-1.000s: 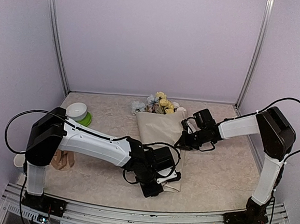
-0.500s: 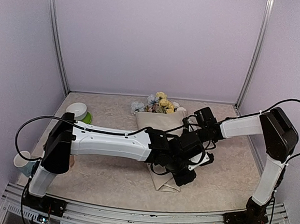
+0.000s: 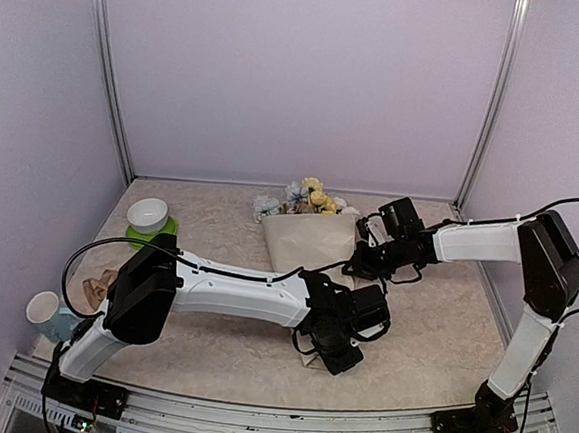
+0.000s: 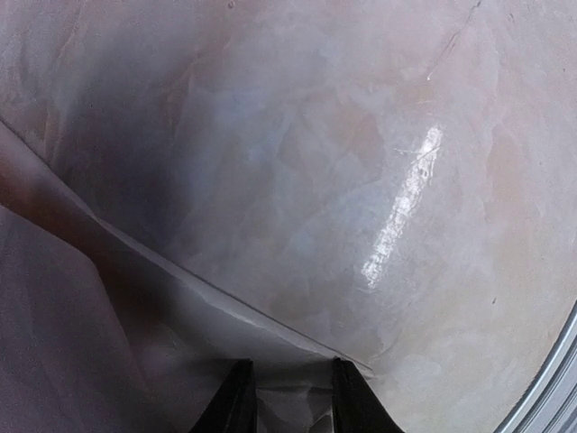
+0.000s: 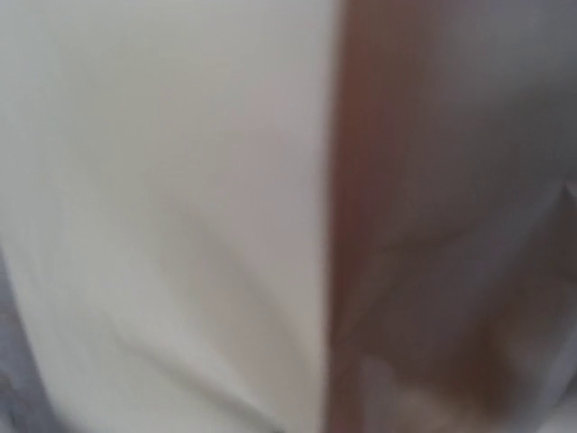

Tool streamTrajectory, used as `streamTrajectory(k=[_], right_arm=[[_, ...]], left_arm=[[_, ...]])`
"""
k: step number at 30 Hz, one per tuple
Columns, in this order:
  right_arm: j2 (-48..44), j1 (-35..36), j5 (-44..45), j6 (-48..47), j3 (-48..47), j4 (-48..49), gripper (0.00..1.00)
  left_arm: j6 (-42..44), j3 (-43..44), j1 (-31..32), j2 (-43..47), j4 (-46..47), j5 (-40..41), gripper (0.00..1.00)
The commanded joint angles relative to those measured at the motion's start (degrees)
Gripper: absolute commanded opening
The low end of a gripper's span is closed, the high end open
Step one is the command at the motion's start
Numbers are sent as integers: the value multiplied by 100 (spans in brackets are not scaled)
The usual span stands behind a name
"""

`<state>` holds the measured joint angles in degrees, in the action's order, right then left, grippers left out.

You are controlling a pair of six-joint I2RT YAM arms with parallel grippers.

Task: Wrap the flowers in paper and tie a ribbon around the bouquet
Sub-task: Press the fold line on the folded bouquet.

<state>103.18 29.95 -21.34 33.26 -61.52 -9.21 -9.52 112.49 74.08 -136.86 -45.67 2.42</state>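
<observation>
The paper (image 3: 308,240) lies mid-table, with the flowers (image 3: 306,198) poking from its far end. The left gripper (image 4: 291,365) stands slightly parted over the sheet's near corner, holding nothing. The right gripper (image 3: 359,265) is closed, apparently pinching the paper's right edge.

no readable text, no labels or brands, no numbers or signs in any view

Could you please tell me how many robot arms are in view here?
2. The left arm stretches across the near side to the paper's near end. The right arm reaches in from the right to the paper's right edge. None seem hidden.
</observation>
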Motion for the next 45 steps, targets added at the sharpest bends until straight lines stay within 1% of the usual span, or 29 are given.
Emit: streamTrajectory(k=[1, 4, 7, 14, 19, 21, 23, 27, 29, 30, 31, 33, 34, 37, 40, 43, 45], right_arm=[[-439, 46, 455, -112, -280, -327, 0], [-527, 46, 775, -64, -236, -535, 0], [-537, 14, 965, 43, 45, -425, 0], [98, -86, 1071, 380, 633, 44, 0], [396, -92, 1077, 468, 734, 178, 0], [430, -87, 1099, 484, 755, 192, 0], [426, -94, 1113, 500, 795, 216, 0], [410, -86, 1080, 505, 801, 229, 0], [390, -86, 1055, 506, 793, 229, 0], [381, -86, 1042, 506, 789, 236, 0], [365, -86, 1029, 499, 783, 240, 0], [332, -73, 1010, 498, 769, 244, 0], [314, -69, 1007, 491, 758, 248, 0], [288, -53, 977, 481, 730, 226, 0], [241, -43, 950, 471, 699, 177, 0], [138, -35, 914, 469, 690, 159, 0], [34, -34, 884, 464, 662, 103, 0]], left_arm=[[-169, -228, -87, -103, -206, -269, 30], [-148, -181, -102, -148, -228, -284, 29], [-184, -204, -107, -138, -203, -281, 29], [-169, -219, -113, -132, -189, -303, 29], [-95, -274, -120, -45, -150, -383, 29], [-4, -380, -133, 162, 5, -736, 27], [64, -626, -147, 593, 415, -1311, 27], [134, -1196, -309, 1726, 1488, -2742, 34], [16, -1504, -545, 2164, 1875, -2913, 36], [-99, -1632, -713, 2284, 1984, -2721, 36], [-219, -1756, -891, 2285, 1942, -2404, 34], [-342, -1667, -1202, 1963, 1490, -1688, 29], [-294, -1552, -1287, 1754, 1218, -1496, 27], [88, -1444, -1155, 1395, 921, -892, 27], [341, -1223, -926, 1128, 644, -553, 29], [439, -1120, -811, 884, 320, -357, 30], [455, -1218, -816, 813, 170, -442, 30]])
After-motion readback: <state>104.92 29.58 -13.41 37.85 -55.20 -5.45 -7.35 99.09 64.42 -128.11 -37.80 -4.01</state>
